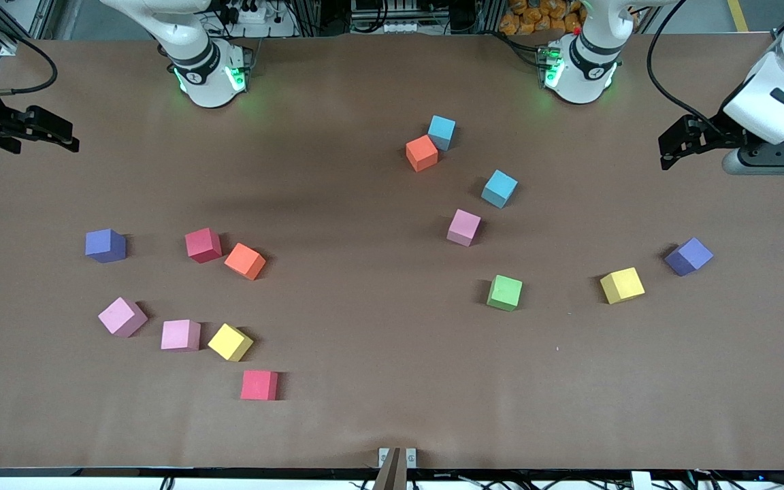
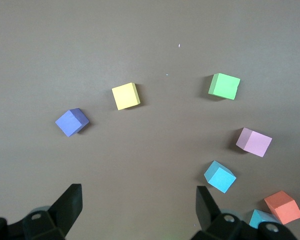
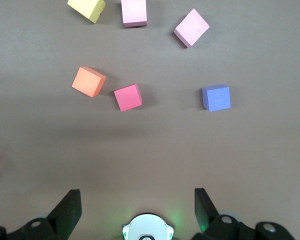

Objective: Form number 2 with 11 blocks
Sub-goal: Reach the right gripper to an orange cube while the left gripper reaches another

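Note:
The blocks lie scattered singly and no number 2 shows. Toward the right arm's end lie a red [image 1: 203, 245], orange [image 1: 245, 261], two pink [image 1: 122, 316] [image 1: 181, 335], yellow [image 1: 230, 341] and red block [image 1: 259, 385]. Toward the left arm's end lie two light blue [image 1: 441, 131] [image 1: 499, 188], an orange [image 1: 422, 152], pink [image 1: 464, 226], green [image 1: 505, 292] and yellow block [image 1: 622, 285]. My left gripper [image 1: 665, 153] [image 2: 138, 192] hangs open and empty over its end of the table. My right gripper [image 1: 69, 135] [image 3: 137, 197] hangs open and empty over the other end.
One purple cube [image 1: 105, 246] sits beside the red block and another purple cube [image 1: 688, 256] beside the yellow one. The arm bases [image 1: 209, 75] [image 1: 579, 71] stand at the table's back edge. A small bracket [image 1: 397, 461] sits at the front edge.

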Controlling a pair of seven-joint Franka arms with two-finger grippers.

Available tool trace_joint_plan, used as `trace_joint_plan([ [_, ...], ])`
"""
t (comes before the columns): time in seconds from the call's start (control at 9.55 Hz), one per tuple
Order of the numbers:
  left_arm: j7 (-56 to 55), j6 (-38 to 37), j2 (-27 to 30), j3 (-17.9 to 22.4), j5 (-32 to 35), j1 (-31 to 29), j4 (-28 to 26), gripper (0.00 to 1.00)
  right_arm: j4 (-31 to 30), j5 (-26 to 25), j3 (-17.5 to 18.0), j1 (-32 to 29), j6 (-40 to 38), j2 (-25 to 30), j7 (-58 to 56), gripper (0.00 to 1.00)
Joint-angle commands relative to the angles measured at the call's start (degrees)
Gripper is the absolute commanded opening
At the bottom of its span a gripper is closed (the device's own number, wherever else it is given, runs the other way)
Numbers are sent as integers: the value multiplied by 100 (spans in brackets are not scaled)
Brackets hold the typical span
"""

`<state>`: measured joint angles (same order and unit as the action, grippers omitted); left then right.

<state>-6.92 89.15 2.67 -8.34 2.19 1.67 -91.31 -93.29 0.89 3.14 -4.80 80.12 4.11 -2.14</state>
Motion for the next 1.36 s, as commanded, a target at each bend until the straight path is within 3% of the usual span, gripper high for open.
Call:
trace_joint_plan([
  [0.0, 85, -125, 67, -10, 36, -17, 78, 100, 118, 16, 46, -82, -76, -24, 3, 100],
  [0.31, 86, -143, -38, -141, -7, 61, 0, 100, 109, 16, 55, -82, -58, -33, 3, 100],
  [0.52, -37, -100, -231, -877, -34, 97, -167, 100, 101, 16, 90, -30, 12, -111, 21, 100],
  [0.84, -29, 820, -232, -2037, -113, 123, -1115, 100, 65, 349, 99, 251, 283, -628, -50, 100],
  [1.05, 32, 1181, -346, -2617, -270, 132, -1624, 100, 39, 394, 99, 461, 651, -1076, -67, 100],
  [1.26, 67, 2058, -416, -3215, -298, 141, -2397, 100, -57, 394, 90, 786, 1117, -1429, -155, 100],
])
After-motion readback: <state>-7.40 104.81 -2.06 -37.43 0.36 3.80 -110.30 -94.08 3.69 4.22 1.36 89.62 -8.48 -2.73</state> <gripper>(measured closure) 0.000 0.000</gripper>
